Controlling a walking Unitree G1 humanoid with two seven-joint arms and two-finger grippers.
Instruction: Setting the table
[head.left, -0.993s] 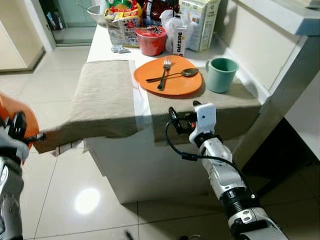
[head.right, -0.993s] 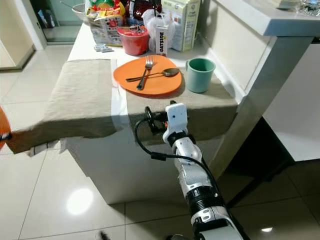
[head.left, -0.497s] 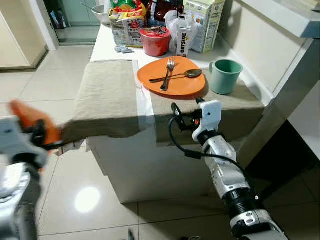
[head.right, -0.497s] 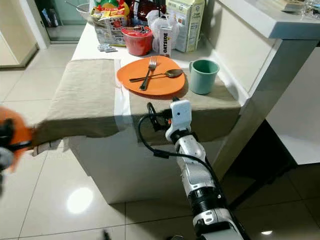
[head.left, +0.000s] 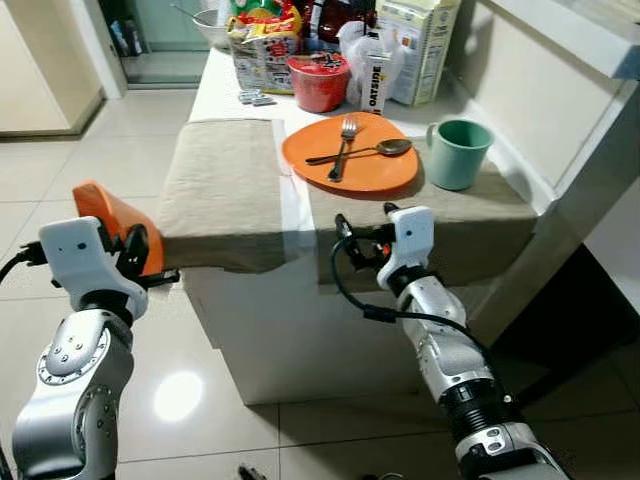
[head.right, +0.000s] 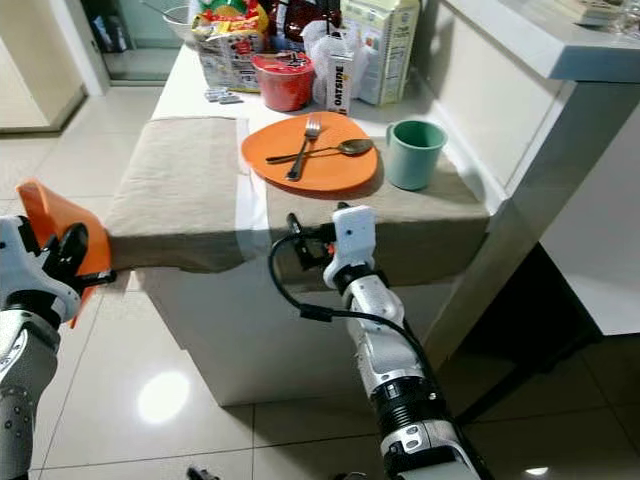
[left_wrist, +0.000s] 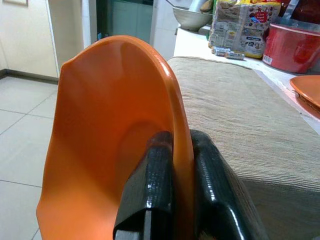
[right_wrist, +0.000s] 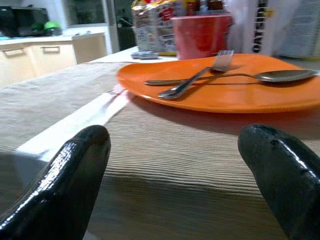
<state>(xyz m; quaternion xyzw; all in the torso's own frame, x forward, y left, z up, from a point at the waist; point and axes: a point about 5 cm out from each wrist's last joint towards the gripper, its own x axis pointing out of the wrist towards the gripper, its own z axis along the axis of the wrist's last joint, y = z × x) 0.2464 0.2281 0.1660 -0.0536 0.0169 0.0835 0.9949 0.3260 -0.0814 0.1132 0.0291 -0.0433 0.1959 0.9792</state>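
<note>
Two plates: one orange plate (head.left: 351, 153), carrying a fork (head.left: 343, 144) and a spoon (head.left: 365, 151), lies on the right placemat (head.left: 450, 205) beside a green cup (head.left: 457, 152); a second plate (left_wrist: 117, 130) is pinched on edge by the left gripper (left_wrist: 177, 187)
Step in hand: judged as carrying that plate up to the bare left placemat (head.left: 225, 190)
Doing it well: lift above the table edge, turn the plate flat, lower it mid-mat, clear of the white table (head.left: 289, 205) strip between the mats
Left arm: bent, low beside the table's near corner, fingers (left_wrist: 150, 190) pressed on the rim
Right arm: reaching to the table's front edge, right gripper (right_wrist: 175, 165) spread wide, holding nothing
</note>
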